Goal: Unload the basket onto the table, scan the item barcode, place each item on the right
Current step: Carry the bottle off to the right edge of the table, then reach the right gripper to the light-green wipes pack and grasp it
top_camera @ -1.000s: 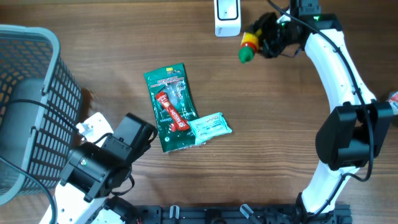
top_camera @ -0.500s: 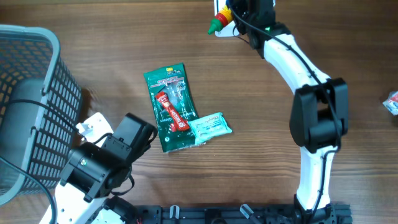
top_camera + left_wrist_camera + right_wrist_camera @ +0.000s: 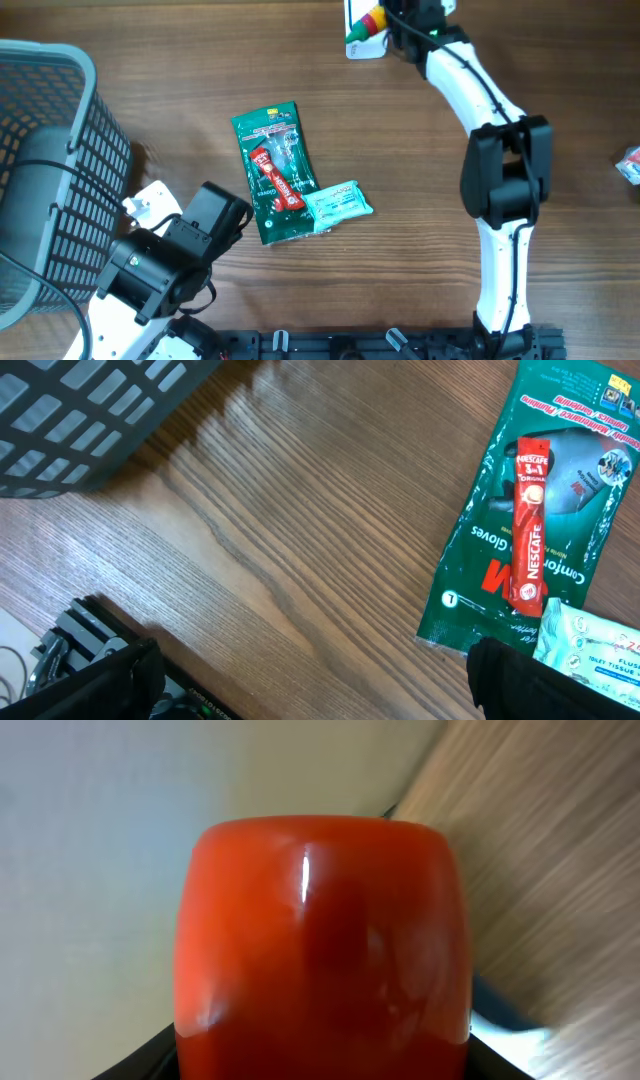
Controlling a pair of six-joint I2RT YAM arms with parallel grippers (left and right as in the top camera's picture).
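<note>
- Over the last second, your right gripper (image 3: 392, 18) carried the red squeeze bottle with a yellow collar and green cap (image 3: 368, 24) forward. It ended up over the white barcode scanner (image 3: 372, 48) at the far edge of the wooden table (image 3: 180, 60).
- That pincer was partly closed, its jaws clamped on the bottle's body. In the right wrist view, the red plastic (image 3: 320, 940) filled the middle of the picture.
- I judged this to be the presenting step, with the item at the reader. Whether its barcode faced the window could not be told.
- Your left gripper (image 3: 310, 685) had not moved. It sat raised near the front-left, jaws spread fully and holding nothing.
- Mid-table lay a green glove packet (image 3: 275, 170) with a red coffee stick (image 3: 276, 178) on it, and a pale blue wipes pack (image 3: 338, 202) touching its lower corner.
- A dark mesh basket (image 3: 60, 110) stood at the left.
- All of these were well apart from the scanner, and nothing blocked it.
</note>
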